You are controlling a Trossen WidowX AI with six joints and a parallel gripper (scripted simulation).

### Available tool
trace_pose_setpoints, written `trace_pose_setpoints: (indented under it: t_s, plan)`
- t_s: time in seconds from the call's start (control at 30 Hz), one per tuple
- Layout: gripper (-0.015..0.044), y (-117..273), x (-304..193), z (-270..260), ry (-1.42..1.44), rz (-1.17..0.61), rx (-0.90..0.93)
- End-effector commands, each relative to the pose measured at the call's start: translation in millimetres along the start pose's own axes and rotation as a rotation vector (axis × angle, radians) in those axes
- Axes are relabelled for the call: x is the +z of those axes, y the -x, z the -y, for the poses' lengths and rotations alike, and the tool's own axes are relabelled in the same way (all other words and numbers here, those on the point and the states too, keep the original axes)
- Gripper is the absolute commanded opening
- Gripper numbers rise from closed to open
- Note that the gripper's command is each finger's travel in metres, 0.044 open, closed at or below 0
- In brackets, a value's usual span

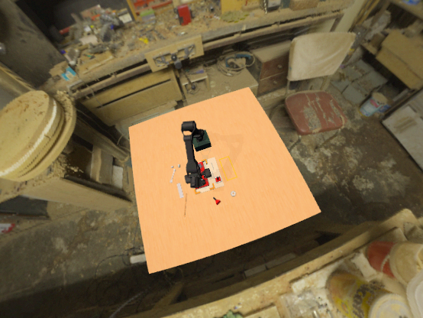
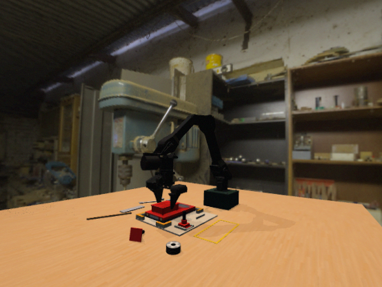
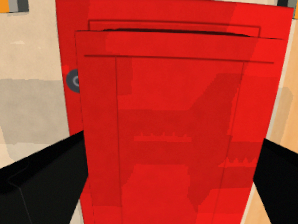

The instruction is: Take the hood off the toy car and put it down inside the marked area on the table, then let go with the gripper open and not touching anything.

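Now we have the claw (image 2: 167, 198) clamped from above on the red hood (image 2: 165, 207), its two black fingers pressed against the hood's long sides and held fairly wide apart by the panel's width. The hood is not lifted: it sits on the toy car (image 2: 171, 214), which rests on the pale base plate (image 2: 198, 219) near the middle of the table (image 2: 276, 248). We judge the grip across the narrow dimension is chosen because those side edges are the only faces the fingers can reach with the car's body below.

In the exterior view the marked area (image 2: 216, 231), a yellow outline, lies just right of the base plate, well within reach. The way there looks open once the hood is raised, though a small red upright part (image 2: 184, 222) stands on the plate's near edge, close to the path. A loose red piece (image 2: 136, 234) and a black ring (image 2: 173, 247) lie nearer to us, off that line. Thin rods (image 2: 108, 216) lie to the left, and the arm's base (image 2: 220, 198) sits on the far side, beyond the outline.
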State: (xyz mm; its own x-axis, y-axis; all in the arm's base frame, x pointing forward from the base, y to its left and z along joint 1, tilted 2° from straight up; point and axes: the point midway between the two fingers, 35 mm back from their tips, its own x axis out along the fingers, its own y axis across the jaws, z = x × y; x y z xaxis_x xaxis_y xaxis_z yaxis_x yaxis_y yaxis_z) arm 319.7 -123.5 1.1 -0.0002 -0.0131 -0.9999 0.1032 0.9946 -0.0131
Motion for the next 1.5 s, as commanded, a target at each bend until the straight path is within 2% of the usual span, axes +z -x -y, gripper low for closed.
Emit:
trace_pose_setpoints:
  t_s: [0.0,1.03,1.33,1.47]
  plan:
    - [0.0000,5,0,0,0.000,0.003,0.000]
    - [0.0000,25,0,0,0.000,0.003,-0.001]
    - [0.0000,65,0,0,0.000,0.003,-0.001]
    - [0.0000,69,0,0,0.000,0.003,-0.001]
